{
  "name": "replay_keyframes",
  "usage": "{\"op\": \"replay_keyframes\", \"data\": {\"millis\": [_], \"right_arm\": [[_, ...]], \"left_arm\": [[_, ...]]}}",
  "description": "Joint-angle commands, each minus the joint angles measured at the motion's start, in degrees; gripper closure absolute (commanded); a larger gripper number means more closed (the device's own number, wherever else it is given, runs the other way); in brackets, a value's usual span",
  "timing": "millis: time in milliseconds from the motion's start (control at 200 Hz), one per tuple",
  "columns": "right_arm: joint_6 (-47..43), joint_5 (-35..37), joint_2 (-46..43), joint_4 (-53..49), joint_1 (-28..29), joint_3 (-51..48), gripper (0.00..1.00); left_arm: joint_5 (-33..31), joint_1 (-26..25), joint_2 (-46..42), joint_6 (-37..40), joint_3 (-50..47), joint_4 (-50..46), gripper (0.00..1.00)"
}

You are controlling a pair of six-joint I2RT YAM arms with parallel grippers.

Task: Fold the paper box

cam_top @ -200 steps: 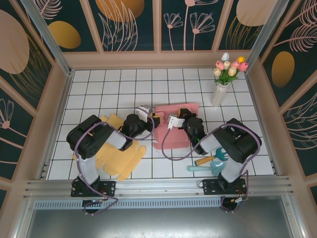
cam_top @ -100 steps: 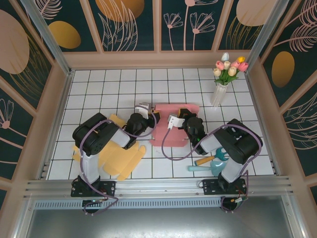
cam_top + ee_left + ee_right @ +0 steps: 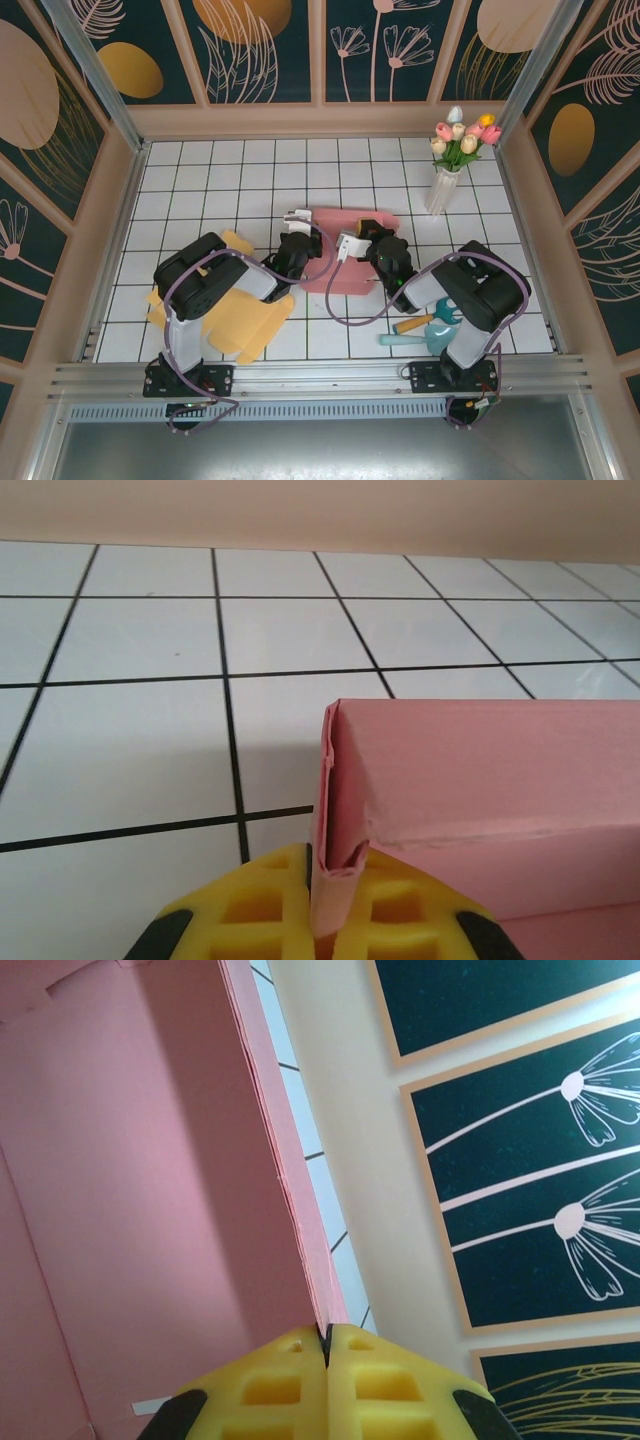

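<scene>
Left jaws have closed on pink box (image 3: 470, 770) edge; tiles (image 3: 130, 630) beyond.

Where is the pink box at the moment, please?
In the top view the pink box lies mid-table, right of the yellow sheet and left of the vase, pinched by the left gripper and right gripper.

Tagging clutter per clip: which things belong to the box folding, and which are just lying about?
In the job: pink paper box, left fingers, right fingers.
Lying about: yellow paper sheet, vase of flowers, toy garden tools.
</scene>
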Motion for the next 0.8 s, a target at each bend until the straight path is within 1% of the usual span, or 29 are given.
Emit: {"op": "replay_keyframes", "data": {"millis": [0,250,320,375,440,570,626,706,796], "right_arm": [[2.00,0.65,-1.04,0.47,-0.03,-0.85,1.00],[3.56,0.24,-1.20,1.02,-0.29,-1.16,1.00],[3.93,0.06,-1.09,1.15,-0.30,-1.28,1.00],[4.38,-0.12,-0.98,1.15,-0.38,-1.34,1.00],[5.12,-0.49,-0.88,1.24,-0.38,-1.47,1.00],[5.50,-0.52,0.14,1.75,-0.39,-1.72,1.00],[5.59,-0.42,0.49,1.77,-0.38,-1.58,1.00],[5.80,-0.51,0.68,1.59,-0.39,-1.56,1.00],[6.07,-0.64,0.85,1.42,-0.44,-1.54,1.00]], "left_arm": [[-11.64,1.35,-1.17,1.51,0.59,-8.02,1.00],[-19.39,0.98,-0.13,3.80,4.49,-15.30,1.00],[-20.96,0.94,0.61,4.41,5.69,-17.12,0.90],[-21.03,0.99,1.21,4.97,5.99,-17.03,0.79],[-18.63,0.98,1.46,5.99,5.48,-15.04,0.71],[-7.79,0.94,0.74,7.74,3.75,-10.52,0.59],[-4.59,1.02,0.33,7.71,3.37,-9.52,0.54],[-1.44,0.95,0.44,7.62,3.65,-9.37,0.49],[-0.21,0.94,1.67,7.52,5.03,-10.79,0.47]]}}
